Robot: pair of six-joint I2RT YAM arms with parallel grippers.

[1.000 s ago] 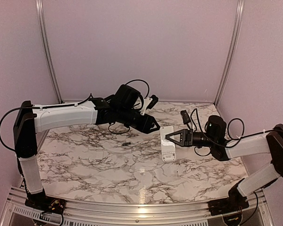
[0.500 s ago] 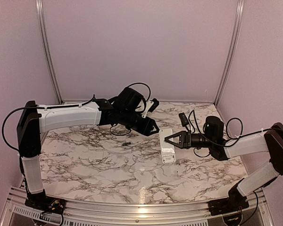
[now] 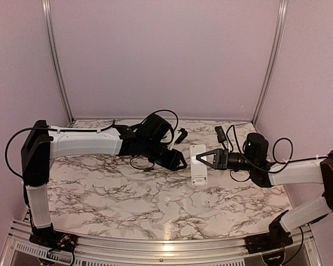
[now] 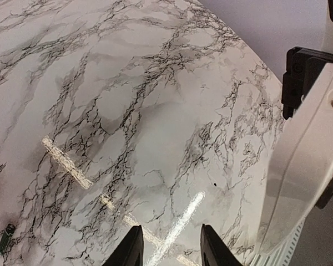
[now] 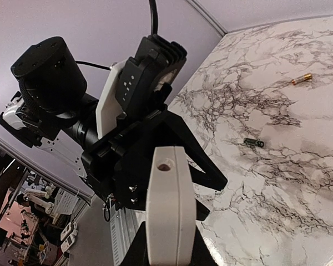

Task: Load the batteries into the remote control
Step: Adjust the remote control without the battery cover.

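My right gripper [image 3: 201,158] is shut on the white remote control [image 3: 198,165] and holds it edge-up well above the marble table. In the right wrist view the remote control [image 5: 166,205] stands between my fingers, a small hole in its end. The left gripper [image 3: 179,162] hangs close to the remote's left, open with nothing between its fingertips [image 4: 134,249]; the remote control [image 4: 305,166] fills that view's right side. One dark battery [image 5: 253,142] and one copper-coloured battery [image 5: 301,78] lie on the table behind the left gripper. A dark battery [image 4: 5,238] shows at the left wrist view's lower left.
Marble tabletop [image 3: 127,194] enclosed by lilac walls with metal corner posts [image 3: 55,61]. An aluminium rail [image 3: 166,246] runs along the near edge between the arm bases. A black cable [image 3: 137,163] loops under the left wrist.
The left gripper has dropped lower and come toward the remote's left side. The right gripper has carried the remote slightly back and stayed shut on it.
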